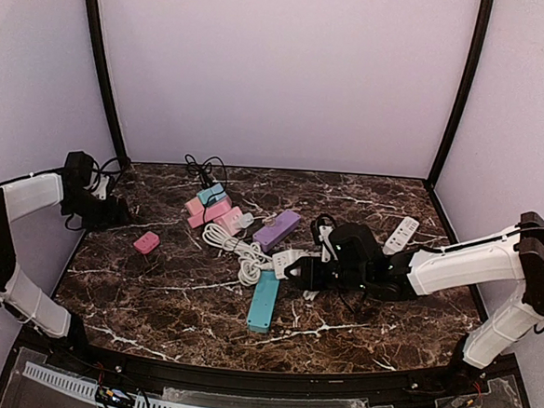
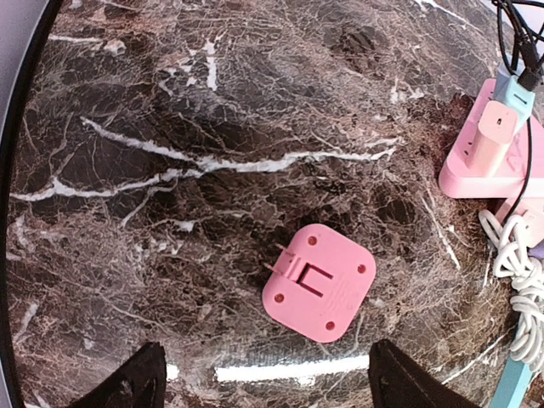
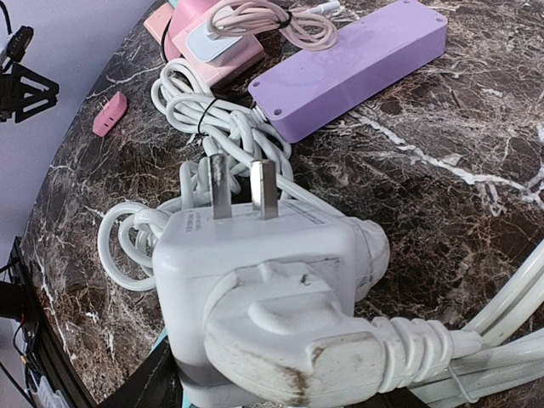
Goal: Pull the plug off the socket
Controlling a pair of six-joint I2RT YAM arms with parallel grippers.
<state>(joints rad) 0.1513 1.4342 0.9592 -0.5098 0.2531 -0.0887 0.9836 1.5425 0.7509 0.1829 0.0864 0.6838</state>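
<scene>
- Top view: on the veined dark marble table (image 1: 153, 298), the left gripper (image 1: 120, 216) hangs near a small rounded pink plug (image 1: 146, 243). The right gripper (image 1: 296, 266) sits by the coiled white cable (image 1: 240, 253).
- Left wrist: the black fingertips (image 2: 127, 382) are spread wide and empty. The pink plug lies flat, apart from them.
- Right wrist: the jaws clamp a glossy white adapter (image 3: 255, 255) with a scuffed white plug (image 3: 297, 348) seated in it and two flat metal prongs (image 3: 242, 187).

Desk (image 1: 154, 289): dark brown marble, white veins. Adapter (image 3: 255, 255): white, silver prongs. Plug (image 3: 289, 348): off-white, brown scuff marks. Cable (image 3: 212, 123): white. Purple strip (image 3: 357, 59): plain lilac-purple. Blue strip (image 1: 263, 301): light turquoise. Charger (image 2: 320, 281): plain pink. Walls (image 1: 281, 74): pale lilac.
</scene>
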